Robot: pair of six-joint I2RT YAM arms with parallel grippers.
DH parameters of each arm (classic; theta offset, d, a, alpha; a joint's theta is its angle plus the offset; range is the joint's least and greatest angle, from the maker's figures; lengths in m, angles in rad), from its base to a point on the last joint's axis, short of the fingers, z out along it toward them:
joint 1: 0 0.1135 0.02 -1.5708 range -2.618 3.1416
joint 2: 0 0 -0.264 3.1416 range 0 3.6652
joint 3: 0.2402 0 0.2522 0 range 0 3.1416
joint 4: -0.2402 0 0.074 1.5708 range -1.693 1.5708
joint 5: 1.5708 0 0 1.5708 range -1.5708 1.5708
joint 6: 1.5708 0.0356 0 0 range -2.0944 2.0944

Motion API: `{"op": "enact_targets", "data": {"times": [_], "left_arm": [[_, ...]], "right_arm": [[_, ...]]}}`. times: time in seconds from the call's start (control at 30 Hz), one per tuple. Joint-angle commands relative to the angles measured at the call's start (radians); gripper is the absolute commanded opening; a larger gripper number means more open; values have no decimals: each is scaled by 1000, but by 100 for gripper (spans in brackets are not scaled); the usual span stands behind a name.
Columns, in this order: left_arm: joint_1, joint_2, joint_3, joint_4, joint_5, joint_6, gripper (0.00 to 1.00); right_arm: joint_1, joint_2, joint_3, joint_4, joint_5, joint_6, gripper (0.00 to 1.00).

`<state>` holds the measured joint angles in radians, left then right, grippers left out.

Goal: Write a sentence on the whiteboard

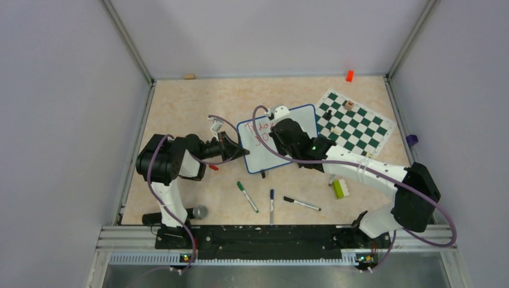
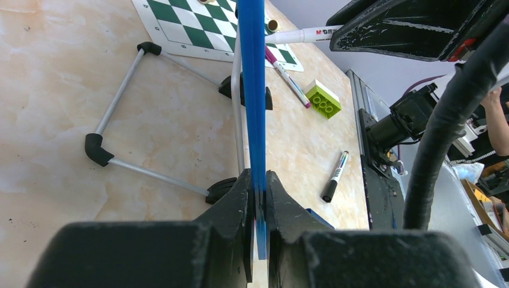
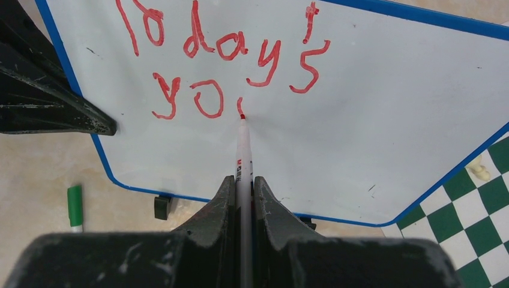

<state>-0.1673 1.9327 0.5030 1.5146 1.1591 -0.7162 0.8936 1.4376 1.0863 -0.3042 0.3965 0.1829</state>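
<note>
The whiteboard [image 1: 300, 123], white with a thin blue frame, stands tilted mid-table. My left gripper [image 1: 235, 147] is shut on its left blue edge [image 2: 253, 90]. My right gripper [image 1: 277, 133] is shut on a white red-tipped marker [image 3: 242, 156] whose tip touches the board face [image 3: 384, 108]. The sentence [image 3: 228, 48] in red reads "Today's" on the first line and "yo" plus a short started stroke on the second. In the left wrist view the marker [image 2: 300, 36] shows beside the board, under the right gripper's body.
A green-and-white chess mat [image 1: 354, 120] with small pieces lies right of the board. Green [image 1: 246, 196], blue [image 1: 271, 206] and black [image 1: 302, 204] markers lie in front. A lime brick [image 1: 338, 189], orange block [image 1: 349, 75] and the board's wire stand [image 2: 120, 120] are nearby.
</note>
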Motion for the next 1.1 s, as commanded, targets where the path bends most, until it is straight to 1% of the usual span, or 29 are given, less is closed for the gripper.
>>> {"op": "enact_targets", "data": {"times": [0.0,0.27,1.07], "left_arm": [[-5,-11,-1,105,40,40,0],[-5,-12,0,105,40,38,0],[-5,-7,2,104,40,41,0]], "right_arm": [[-5,-17,-6,3,41,-7,0],[-9,-5,19,2,77,-11,0],[-26,32,86,19,73,-38,0]]}}
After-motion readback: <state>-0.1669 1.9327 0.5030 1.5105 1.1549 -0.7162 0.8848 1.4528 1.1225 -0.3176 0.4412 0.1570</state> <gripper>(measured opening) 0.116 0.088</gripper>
